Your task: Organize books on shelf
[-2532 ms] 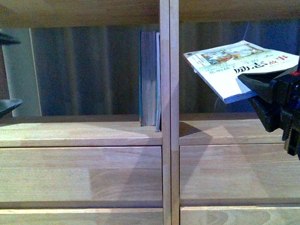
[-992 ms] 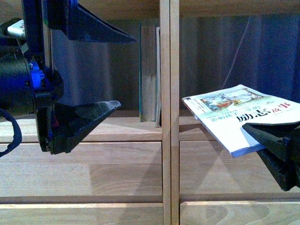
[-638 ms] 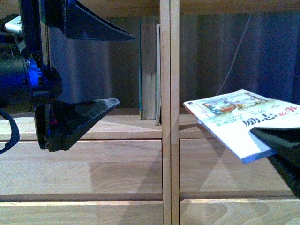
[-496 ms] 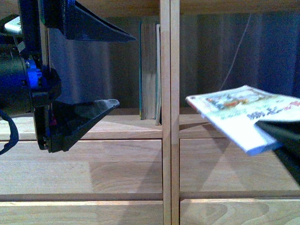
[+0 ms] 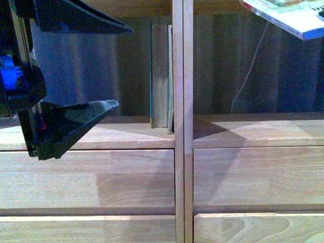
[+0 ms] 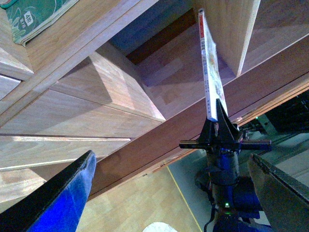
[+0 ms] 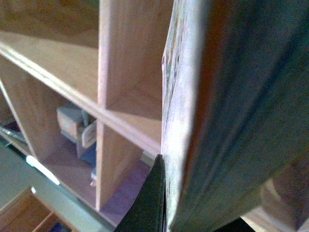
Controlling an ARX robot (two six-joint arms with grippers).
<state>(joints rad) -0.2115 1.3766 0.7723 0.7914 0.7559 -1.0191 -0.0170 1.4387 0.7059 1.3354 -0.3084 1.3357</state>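
Observation:
The light-wood shelf (image 5: 178, 152) fills the front view. The teal book (image 5: 161, 76) stands upright in the left compartment, against the central divider. My left gripper (image 5: 124, 66) is open and empty, close to the camera and left of that book. The white paperback (image 5: 288, 15) hangs tilted at the top right, above the right compartment; my right gripper is out of the front view. In the left wrist view the paperback (image 6: 208, 67) shows edge-on, with my right gripper (image 6: 219, 137) shut on its lower end. In the right wrist view the paperback (image 7: 193, 121) is a close blur beside a dark finger (image 7: 152, 203).
Plain drawer fronts (image 5: 86, 179) lie below the open compartments. A thin white cable (image 5: 253, 66) hangs behind the right compartment. The left wrist view shows a pale floor (image 6: 140, 203) below the shelf. The right wrist view shows small items (image 7: 77, 125) in a lower compartment.
My right gripper has lifted the paperback from mid-height in front of the right compartment to the top of the frame. My left gripper came into view and has edged left.

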